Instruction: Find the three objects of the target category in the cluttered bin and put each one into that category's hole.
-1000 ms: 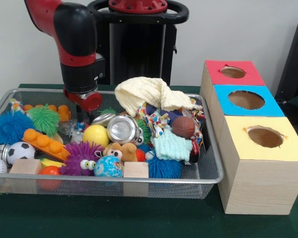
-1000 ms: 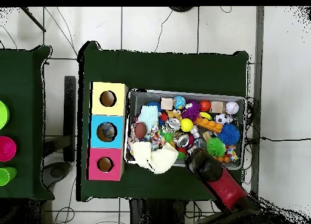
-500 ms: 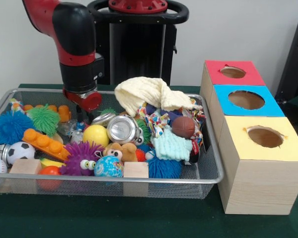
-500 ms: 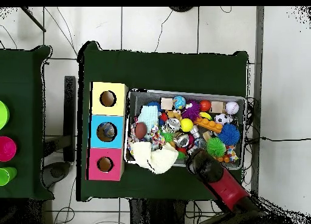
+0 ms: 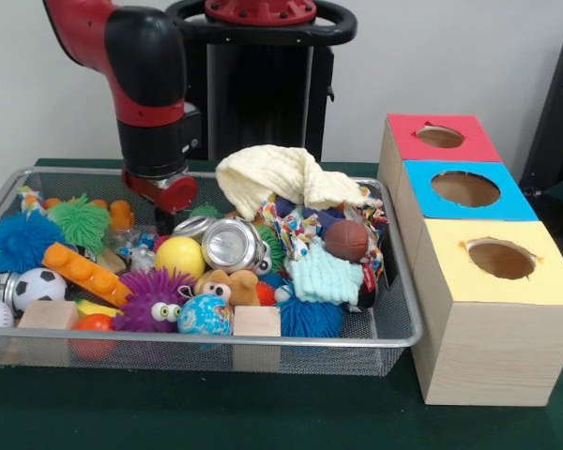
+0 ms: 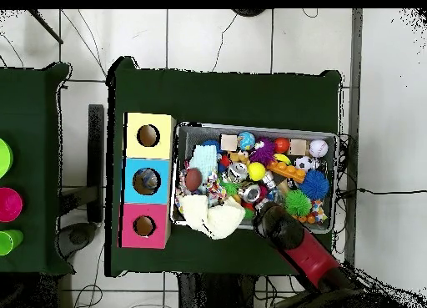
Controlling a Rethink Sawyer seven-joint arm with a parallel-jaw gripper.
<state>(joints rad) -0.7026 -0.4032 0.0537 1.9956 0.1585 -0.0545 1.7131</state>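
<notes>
The wire bin (image 5: 394, 281) is packed with toys. My gripper (image 5: 159, 220) reaches down into its back left part, just behind a yellow ball (image 5: 181, 255) and left of a crushed silver can (image 5: 231, 246). Its tip is buried among the clutter, so its state does not show. From overhead the red arm (image 6: 292, 238) covers the gripper at the bin's (image 6: 254, 128) lower edge. To the right stand three boxes with holes: red (image 5: 440, 137), blue (image 5: 465, 188) and yellow (image 5: 500, 258).
A pale yellow cloth (image 5: 280, 178) is piled at the back of the bin. Around it lie a brown football (image 5: 346, 239), a mint knitted piece (image 5: 326, 274), a purple fuzzy toy with eyes (image 5: 152, 298), a green spiky ball (image 5: 80, 223), an orange brick (image 5: 86, 272) and wooden blocks (image 5: 256, 322).
The arm has shifted slightly to the right in the front view. The green spiky ball and small items beside the gripper have been nudged a little.
</notes>
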